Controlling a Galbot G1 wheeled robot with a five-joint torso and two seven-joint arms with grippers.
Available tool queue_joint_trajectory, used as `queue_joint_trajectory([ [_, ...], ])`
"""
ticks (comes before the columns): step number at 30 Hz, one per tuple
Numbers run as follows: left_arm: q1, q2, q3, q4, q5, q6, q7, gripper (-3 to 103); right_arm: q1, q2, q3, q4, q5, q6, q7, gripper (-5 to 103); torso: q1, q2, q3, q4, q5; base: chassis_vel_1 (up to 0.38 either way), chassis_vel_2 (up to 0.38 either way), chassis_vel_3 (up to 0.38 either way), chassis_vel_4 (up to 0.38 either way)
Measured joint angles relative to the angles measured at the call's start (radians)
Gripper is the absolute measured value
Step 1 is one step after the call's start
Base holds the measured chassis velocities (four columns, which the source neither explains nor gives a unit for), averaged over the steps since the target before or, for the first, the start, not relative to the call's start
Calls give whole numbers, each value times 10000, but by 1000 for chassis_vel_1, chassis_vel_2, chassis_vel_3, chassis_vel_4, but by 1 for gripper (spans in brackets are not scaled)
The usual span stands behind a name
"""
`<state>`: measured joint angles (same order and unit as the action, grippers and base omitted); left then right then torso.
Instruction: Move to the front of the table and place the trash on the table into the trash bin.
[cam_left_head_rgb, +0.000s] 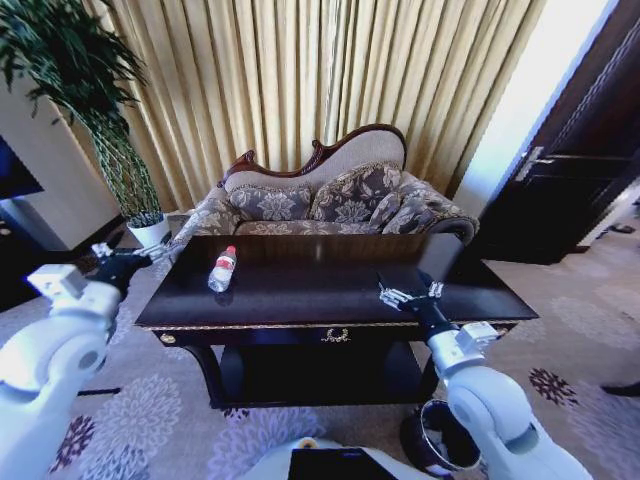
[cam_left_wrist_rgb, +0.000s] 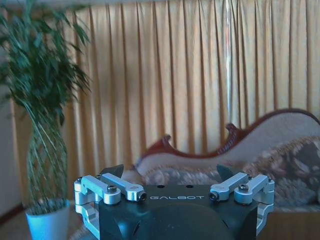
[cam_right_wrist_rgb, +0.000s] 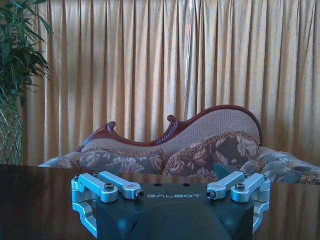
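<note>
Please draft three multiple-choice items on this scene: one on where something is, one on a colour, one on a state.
1. Where is the trash bin?
A. On the table
B. On the floor by the table's front right leg
C. On the sofa

2. What colour is the bottle's cap?
A. Red
B. Blue
C. Green

3. How is the bottle resting?
A. Upright
B. Lying on its side
C. Held by a tool

Answers:
1 B: the head view shows it on the carpet below the table edge.
2 A: its cap is red.
3 B: it lies flat on the tabletop, away from the left tool and right tool.
</note>
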<state>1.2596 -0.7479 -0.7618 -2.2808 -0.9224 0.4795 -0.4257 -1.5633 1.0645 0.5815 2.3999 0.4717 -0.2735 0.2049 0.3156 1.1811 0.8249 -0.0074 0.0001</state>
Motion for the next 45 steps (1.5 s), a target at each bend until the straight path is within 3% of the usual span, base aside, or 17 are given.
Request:
queue_joint_trajectory([
  [3,-1041,-191,1731,382,-19,287,-854,100,97,-33,105,-168,115,0,47,100,0,0,0,-2,-2,0,0,0,0],
  [4,-1041,-191,1731,382,-19,287,-854,100,97,-33,105,-168,115,0,47,100,0,0,0,-2,-2,0,0,0,0],
  [7,-1623,-344,2773,669,-92,813,-1701,100,221,-27,56,-432,123,-1,61,100,1,-1,1,-1,-2,0,0,0,0],
  [11,-1816,-396,3125,873,-94,969,-1831,100,384,-28,-4,-630,121,-1,60,100,0,-1,1,1,-1,0,0,0,0],
  [13,-2035,-442,3418,993,-166,1329,-2078,100,566,-24,-77,-823,123,-9,58,100,1,-1,0,1,-1,0,0,0,0],
  [28,-2270,-731,3856,1614,-1087,2259,-2808,100,826,-3,-94,-970,288,-32,45,100,0,-1,0,1,-1,0,0,0,0],
  [45,-2688,-796,4353,2011,-1482,2352,-2728,100,940,57,196,-719,482,-35,40,100,0,-1,0,0,0,0,0,0,0],
])
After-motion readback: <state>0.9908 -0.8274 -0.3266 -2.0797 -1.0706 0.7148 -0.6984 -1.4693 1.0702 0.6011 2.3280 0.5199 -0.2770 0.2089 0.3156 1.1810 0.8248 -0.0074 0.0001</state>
